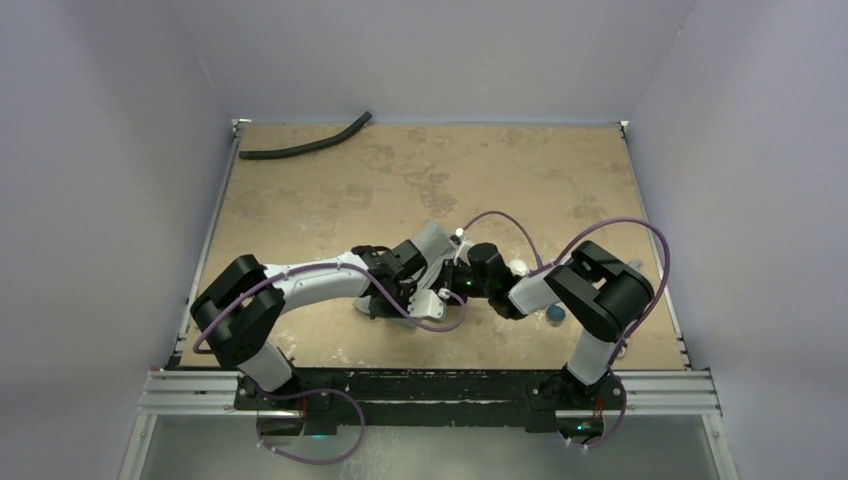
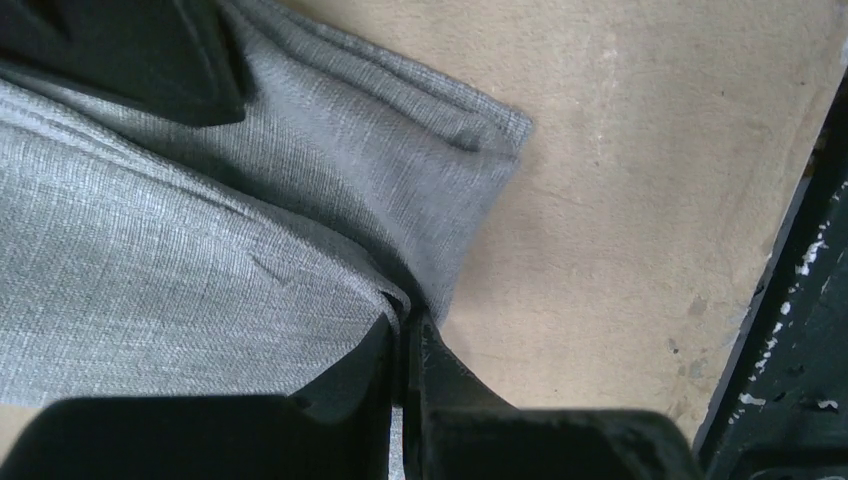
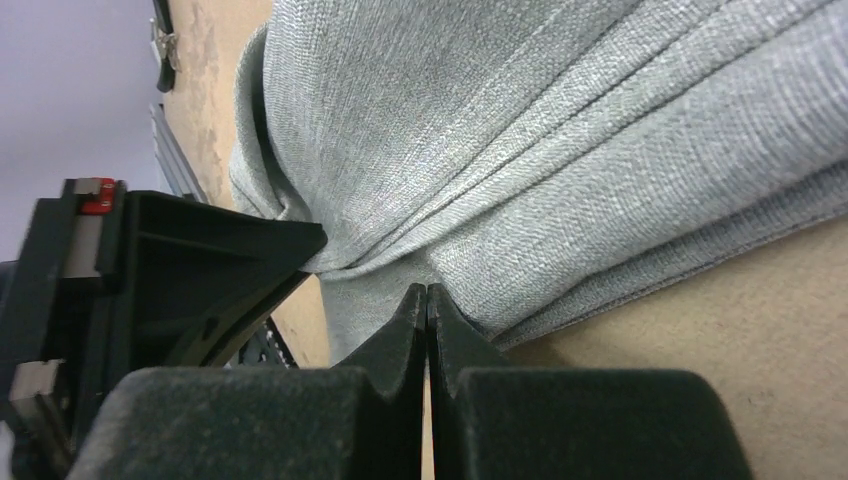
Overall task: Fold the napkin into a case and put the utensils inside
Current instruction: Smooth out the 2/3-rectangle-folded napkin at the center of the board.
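Note:
The grey napkin point(image 2: 200, 250) lies folded in several layers on the tan table. My left gripper point(image 2: 405, 320) is shut on a raised fold of it, and cloth shows between the fingers. My right gripper point(image 3: 427, 292) is shut, its tips resting against the bunched napkin point(image 3: 550, 130) with nothing seen between them. In the top view both arms meet over the middle of the table and hide most of the cloth. A small white spoon point(image 1: 519, 267) and a round blue utensil end point(image 1: 555, 314) peek out beside the right arm.
A long black curved hose point(image 1: 300, 148) lies at the far left of the table. The dark front rail point(image 2: 800, 330) runs close to the napkin's near corner. Plain walls enclose the table point(image 1: 560, 180) on three sides.

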Tool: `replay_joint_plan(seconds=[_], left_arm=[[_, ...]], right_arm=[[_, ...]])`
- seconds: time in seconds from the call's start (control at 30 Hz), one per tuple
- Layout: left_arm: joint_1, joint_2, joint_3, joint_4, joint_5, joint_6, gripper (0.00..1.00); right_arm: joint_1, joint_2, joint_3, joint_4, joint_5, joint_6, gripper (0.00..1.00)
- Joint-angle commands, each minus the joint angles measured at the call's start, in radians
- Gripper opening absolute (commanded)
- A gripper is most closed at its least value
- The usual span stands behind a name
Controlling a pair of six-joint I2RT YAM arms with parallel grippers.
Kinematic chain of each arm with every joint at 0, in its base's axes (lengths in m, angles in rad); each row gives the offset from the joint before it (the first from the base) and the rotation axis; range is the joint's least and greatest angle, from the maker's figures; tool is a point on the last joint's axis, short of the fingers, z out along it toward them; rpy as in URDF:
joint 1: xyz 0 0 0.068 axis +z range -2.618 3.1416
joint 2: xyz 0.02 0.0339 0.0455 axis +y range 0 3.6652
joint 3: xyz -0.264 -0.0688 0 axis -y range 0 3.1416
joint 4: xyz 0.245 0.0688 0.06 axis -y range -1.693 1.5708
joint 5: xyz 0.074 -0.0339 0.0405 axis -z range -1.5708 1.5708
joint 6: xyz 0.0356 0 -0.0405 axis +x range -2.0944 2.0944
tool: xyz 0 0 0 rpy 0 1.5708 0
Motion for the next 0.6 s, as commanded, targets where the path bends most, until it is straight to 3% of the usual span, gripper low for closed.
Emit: replay_joint_plan(seconds=[0.0,0.1,0.23,0.33,0.43,0.57], left_arm=[[-0.009,0.033,-0.077,0.023,-0.030,0.011,0.00],[-0.009,0.046,-0.071,0.045,-0.058,0.006,0.01],[-0.008,0.023,-0.040,0.033,-0.057,-0.013,0.40],[-0.009,-0.010,-0.019,0.005,-0.038,-0.030,0.68],[-0.008,-0.035,-0.001,-0.020,-0.026,-0.047,0.71],[-0.009,-0.049,-0.026,-0.002,-0.019,-0.047,0.61]], right_arm=[[-0.018,-0.054,-0.004,-0.221,0.091,-0.084,0.00],[-0.034,-0.129,0.016,-0.276,0.080,-0.119,0.12],[-0.105,-0.230,0.062,-0.360,-0.004,-0.180,0.26],[-0.157,-0.257,0.149,-0.436,-0.038,-0.229,0.28],[-0.179,-0.209,0.261,-0.448,-0.070,-0.263,0.24],[-0.185,-0.061,0.436,-0.382,-0.129,-0.252,0.14]])
